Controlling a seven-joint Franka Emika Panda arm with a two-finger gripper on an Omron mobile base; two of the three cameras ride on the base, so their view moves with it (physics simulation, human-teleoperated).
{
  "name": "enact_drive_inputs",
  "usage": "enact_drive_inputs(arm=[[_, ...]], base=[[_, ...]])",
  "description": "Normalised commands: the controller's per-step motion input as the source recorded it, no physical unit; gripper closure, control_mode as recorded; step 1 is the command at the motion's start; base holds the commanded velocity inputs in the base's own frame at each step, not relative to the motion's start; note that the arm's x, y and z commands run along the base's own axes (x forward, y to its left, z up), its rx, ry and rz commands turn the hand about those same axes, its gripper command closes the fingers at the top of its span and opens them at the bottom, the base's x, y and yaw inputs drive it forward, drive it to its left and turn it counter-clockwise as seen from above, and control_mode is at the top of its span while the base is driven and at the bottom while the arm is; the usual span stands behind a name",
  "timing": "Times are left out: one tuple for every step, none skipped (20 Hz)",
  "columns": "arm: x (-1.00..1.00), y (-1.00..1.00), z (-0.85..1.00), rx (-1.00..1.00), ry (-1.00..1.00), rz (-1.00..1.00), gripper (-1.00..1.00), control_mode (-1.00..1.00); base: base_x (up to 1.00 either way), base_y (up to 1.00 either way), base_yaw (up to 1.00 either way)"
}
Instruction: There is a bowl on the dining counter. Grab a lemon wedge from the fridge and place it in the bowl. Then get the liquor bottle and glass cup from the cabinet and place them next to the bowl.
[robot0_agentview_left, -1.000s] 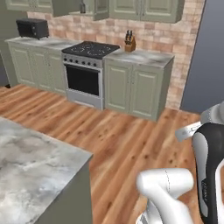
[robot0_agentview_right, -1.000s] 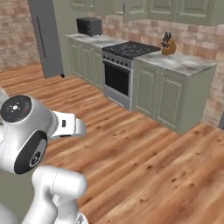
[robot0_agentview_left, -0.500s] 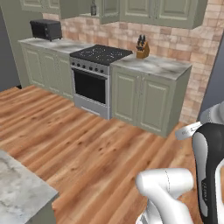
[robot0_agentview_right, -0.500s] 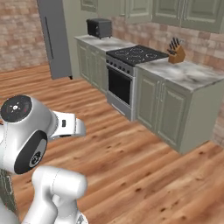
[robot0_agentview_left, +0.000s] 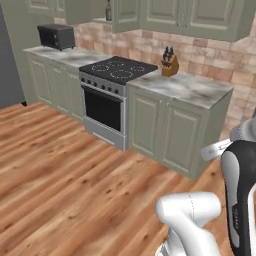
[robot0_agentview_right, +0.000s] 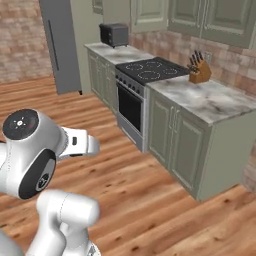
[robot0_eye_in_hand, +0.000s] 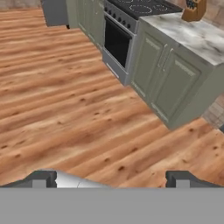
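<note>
Claw (robot0_eye_in_hand: 111, 178) gapes wide, holding nothing, arm folded.

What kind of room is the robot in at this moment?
It is a home kitchen, rendered rather than real. A stove with an oven below stands between sage-green base cabinets with marble tops, a knife block sits beside it, and a grey fridge stands further along.

Base drove: stove (robot0_agentview_left: 116, 70) nearer; dining counter gone from left base view.
</note>
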Motion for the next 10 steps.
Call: enact_drive_inputs(arm=[[0.0, 0.0, 0.0, 0.0, 0.0, 0.0, -1.0, 1.0], [0.0, 0.0, 0.0, 0.0, 0.0, 0.0, -1.0, 1.0], [0.0, 0.0, 0.0, 0.0, 0.0, 0.0, -1.0, 1.0], [0.0, 0.0, 0.0, 0.0, 0.0, 0.0, -1.0, 1.0], [0.0, 0.0, 0.0, 0.0, 0.0, 0.0, -1.0, 1.0], [0.0, 0.0, 0.0, 0.0, 0.0, 0.0, -1.0, 1.0], [0.0, 0.0, 0.0, 0.0, 0.0, 0.0, -1.0, 1.0], [0.0, 0.0, 0.0, 0.0, 0.0, 0.0, -1.0, 1.0], [0.0, 0.0, 0.0, 0.0, 0.0, 0.0, -1.0, 1.0], [0.0, 0.0, 0.0, 0.0, 0.0, 0.0, -1.0, 1.0]], base=[[1.0, -0.12, 0.05], [1.0, -0.02, 0.02], [1.0, 0.0, 0.0], [1.0, 0.0, 0.0], [1.0, 0.0, 0.0], [1.0, 0.08, 0.0], [1.0, 0.13, 0.0], [1.0, 0.19, -0.01], [1.0, 0.25, -0.05], [1.0, 0.29, -0.07]])
